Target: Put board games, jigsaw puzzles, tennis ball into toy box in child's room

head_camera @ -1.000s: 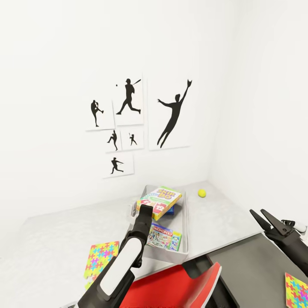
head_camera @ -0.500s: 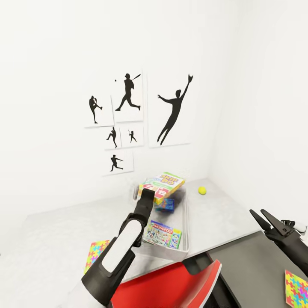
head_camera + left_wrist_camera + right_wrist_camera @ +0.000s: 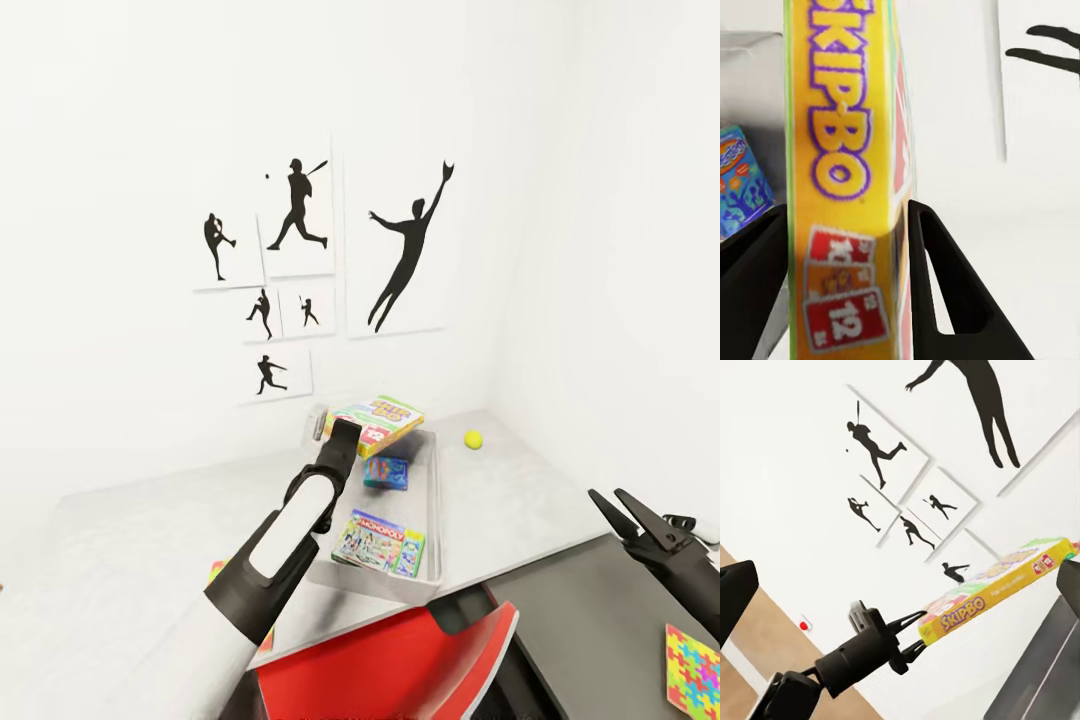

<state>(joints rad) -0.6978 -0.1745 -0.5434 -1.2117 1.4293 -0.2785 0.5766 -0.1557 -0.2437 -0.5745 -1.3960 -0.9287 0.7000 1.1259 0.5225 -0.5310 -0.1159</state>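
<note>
My left gripper [image 3: 342, 438] is shut on the pale green and yellow Skip-Bo board game [image 3: 381, 420] and holds it above the far end of the light grey toy box [image 3: 434, 500]. The left wrist view has that game [image 3: 840, 187] clamped between the black fingers [image 3: 945, 292]. A small blue board game [image 3: 386, 472] and the Monopoly game [image 3: 378, 543] lie inside the box. The yellow tennis ball [image 3: 473, 439] rests on the marbled table [image 3: 520, 500], right of the box. One jigsaw puzzle [image 3: 692, 670] lies at lower right; another [image 3: 215, 573] peeks out behind my left arm. My right gripper [image 3: 606, 497] hangs open and empty.
A red chair [image 3: 400, 660] stands against the table's near edge, below the toy box. Black silhouette pictures [image 3: 405, 250] hang on the white wall behind the table. A dark grey surface [image 3: 590, 620] under my right arm carries the right-hand jigsaw.
The left gripper has carried the Skip-Bo game up and toward the wall, uncovering the blue game in the box. The head view has tilted slightly. The right gripper has stayed put.
</note>
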